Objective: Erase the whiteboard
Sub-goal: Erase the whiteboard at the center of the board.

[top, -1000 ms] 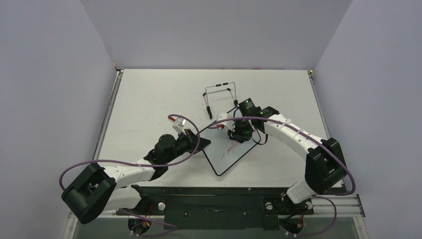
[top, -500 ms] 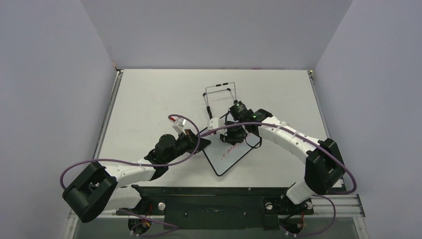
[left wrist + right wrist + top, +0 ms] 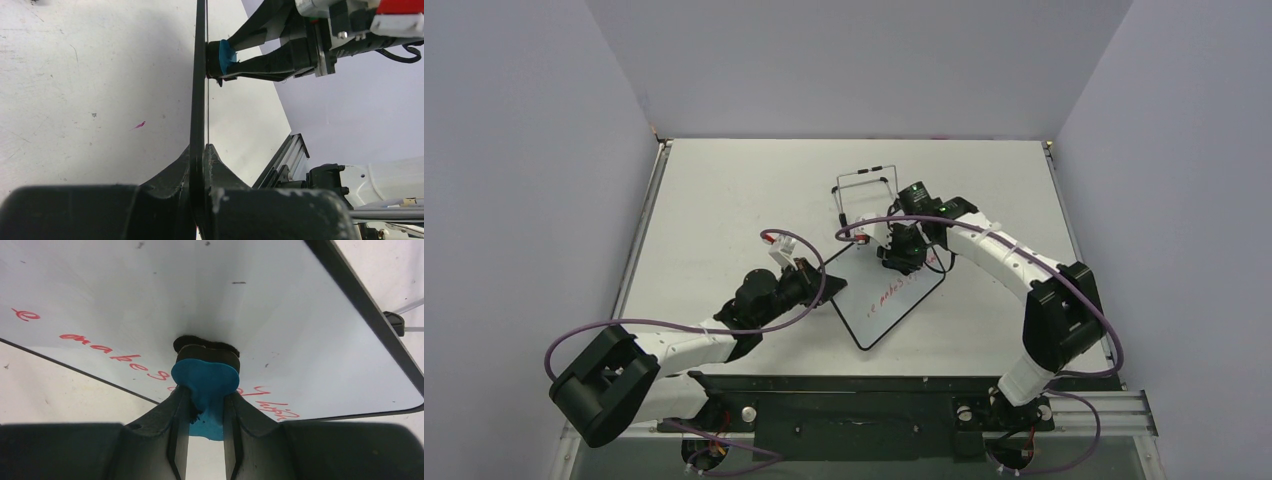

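Handwriting in red on the whiteboard is hard to read: from above it is only a thin red streak, and in the right wrist view the middle of the line is hidden behind the blue eraser. The left wrist view shows the whiteboard purely edge-on, a thin black line, so none of its face shows there. The board does not lie flat on the table but is lifted where the left gripper holds it. It sits just on the near side of the grey wire stand, set diagonally. Its long axis runs from the end farther from the stand up to the end just beside the stand's right leg, and the writing follows that axis. The left gripper is clamped on the board's rim at the corner away from the stand. The right gripper, near the stand, pinches the eraser, its dark felt pressed against the white face.
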Robot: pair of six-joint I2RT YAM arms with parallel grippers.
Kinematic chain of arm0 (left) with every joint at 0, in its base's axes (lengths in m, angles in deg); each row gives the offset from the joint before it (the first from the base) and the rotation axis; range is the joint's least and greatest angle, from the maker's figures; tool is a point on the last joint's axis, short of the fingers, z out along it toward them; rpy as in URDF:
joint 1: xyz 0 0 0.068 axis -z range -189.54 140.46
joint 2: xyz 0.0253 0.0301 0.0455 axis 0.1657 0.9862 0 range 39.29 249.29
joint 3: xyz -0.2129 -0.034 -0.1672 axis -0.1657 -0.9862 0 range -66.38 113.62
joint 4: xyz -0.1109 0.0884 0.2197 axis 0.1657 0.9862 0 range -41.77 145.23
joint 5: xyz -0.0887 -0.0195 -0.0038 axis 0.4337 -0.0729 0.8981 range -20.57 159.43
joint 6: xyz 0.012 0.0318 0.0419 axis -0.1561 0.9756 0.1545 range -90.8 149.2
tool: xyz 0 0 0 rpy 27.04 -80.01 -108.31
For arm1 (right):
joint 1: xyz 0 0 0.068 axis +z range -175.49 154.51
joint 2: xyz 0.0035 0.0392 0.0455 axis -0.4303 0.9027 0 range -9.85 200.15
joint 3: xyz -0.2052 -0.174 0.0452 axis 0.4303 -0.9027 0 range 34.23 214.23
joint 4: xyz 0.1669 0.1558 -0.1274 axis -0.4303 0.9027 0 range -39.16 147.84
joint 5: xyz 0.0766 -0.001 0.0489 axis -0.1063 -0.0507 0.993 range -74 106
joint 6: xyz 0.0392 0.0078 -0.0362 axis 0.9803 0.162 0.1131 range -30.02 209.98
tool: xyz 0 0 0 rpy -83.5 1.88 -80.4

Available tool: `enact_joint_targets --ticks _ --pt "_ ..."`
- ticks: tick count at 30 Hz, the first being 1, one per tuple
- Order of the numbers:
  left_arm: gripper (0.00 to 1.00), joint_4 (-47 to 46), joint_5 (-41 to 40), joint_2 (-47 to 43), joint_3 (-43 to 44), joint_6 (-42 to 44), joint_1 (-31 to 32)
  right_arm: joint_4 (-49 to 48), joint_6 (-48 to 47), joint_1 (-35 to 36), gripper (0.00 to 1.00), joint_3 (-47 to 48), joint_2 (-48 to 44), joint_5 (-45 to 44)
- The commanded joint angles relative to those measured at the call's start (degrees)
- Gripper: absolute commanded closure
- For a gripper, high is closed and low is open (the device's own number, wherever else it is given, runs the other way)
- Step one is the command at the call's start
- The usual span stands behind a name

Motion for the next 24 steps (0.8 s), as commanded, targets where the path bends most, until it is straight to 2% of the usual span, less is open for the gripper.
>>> enact_joint_targets --ticks 1,5,8,15,20,24 --pt "1.0 -9.5 5.9 -2.0 4.2 -0.3 0.8 -2.5 -0.1 3.2 1.0 -0.3 -1.3 1.7" --pt "1.0 -10.0 6.2 -1.7 4.1 -0.3 0.8 -2.0 -2.0 6.2 1.0 -7.0 -3.2 1.6" --pt "1.0 -10.2 6.3 -1.5 4.1 -0.3 0.8 -2.1 -2.6 4.6 1.0 -9.1 -3.1 1.0" --pt "1.0 -10.0 6.2 -1.9 3.6 -0.2 0.8 -1.8 -2.6 -1.6 1.0 -1.5 -0.1 0.9" --pt "1.0 -10.3 6.3 -1.1 3.6 -0.3 0.9 -1.4 -0.9 -0.8 1.0 4.0 1.9 3.1" --pt "1.0 -10.4 6.3 -1.3 3.7 -0.3 0.9 -1.2 -1.5 1.7 1.0 0.9 1.1 3.5"
